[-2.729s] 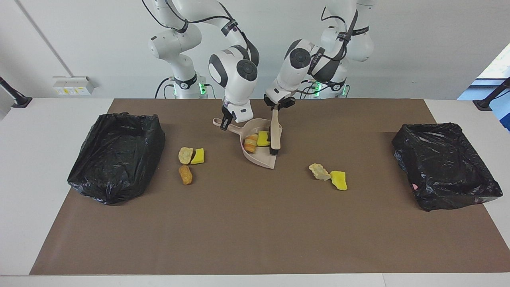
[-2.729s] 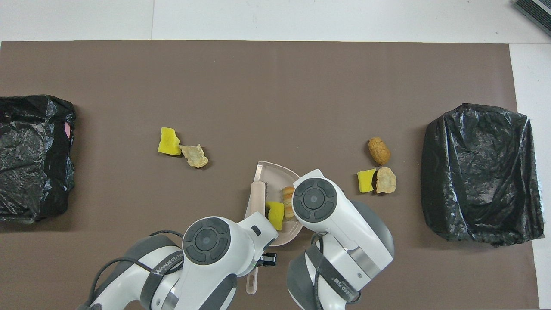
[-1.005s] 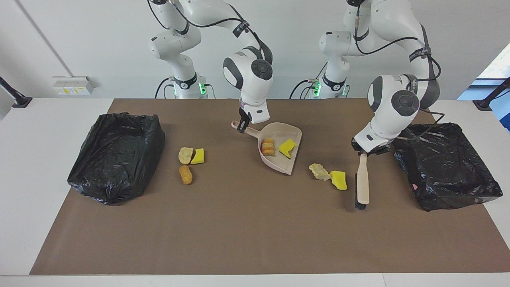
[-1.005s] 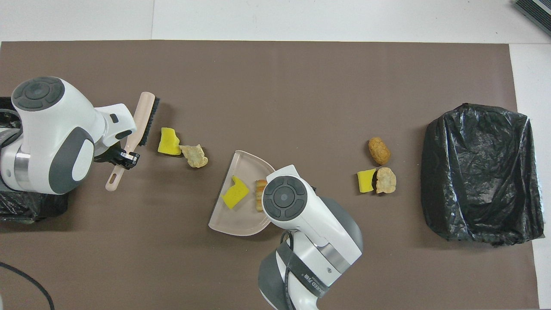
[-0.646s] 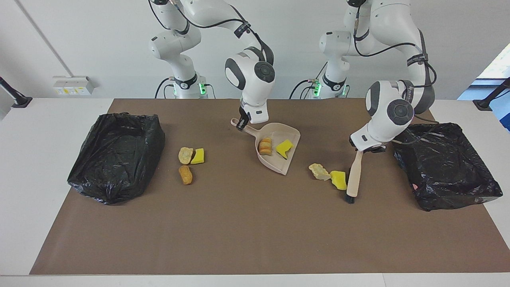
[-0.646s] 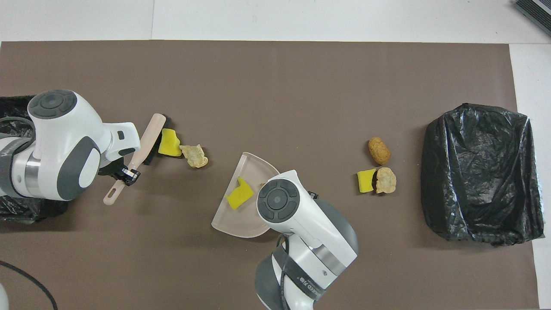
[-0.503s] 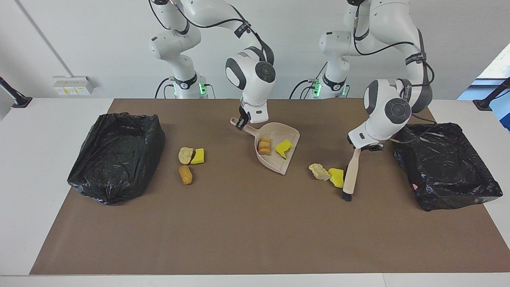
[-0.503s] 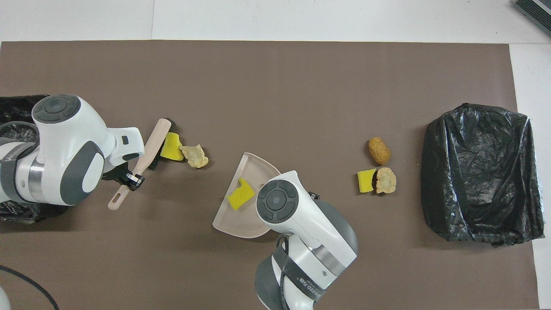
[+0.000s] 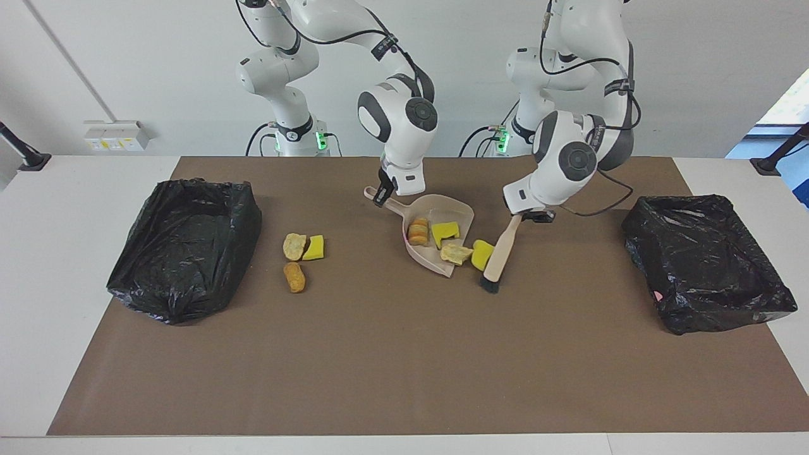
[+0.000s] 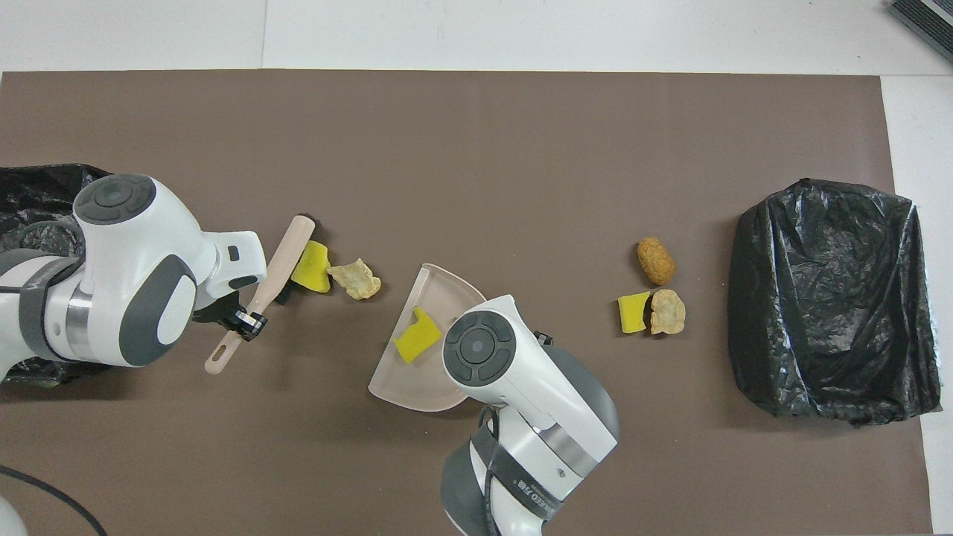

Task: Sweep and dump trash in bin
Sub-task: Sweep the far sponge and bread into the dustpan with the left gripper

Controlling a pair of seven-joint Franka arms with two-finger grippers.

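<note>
Brush (image 9: 499, 251) slanted, bristles down beside trash (image 9: 481, 254), dustpan (image 9: 442, 208) mouth facing it

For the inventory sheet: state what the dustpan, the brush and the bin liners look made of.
Dustpan: likely moulded plastic, beige, smooth matte, thin even walls. Brush: handle apparently the same beige plastic; bristles black, fibre unclear. Bin liners: thin black plastic film, glossy, crinkled with sharp highlights.

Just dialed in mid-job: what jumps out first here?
The beige brush, held by the left gripper, stands bristles-down beside a yellow chunk and a tan lump at the mouth of the dustpan, whose handle the right gripper holds. Three more bits lie beside the black-lined bin.
</note>
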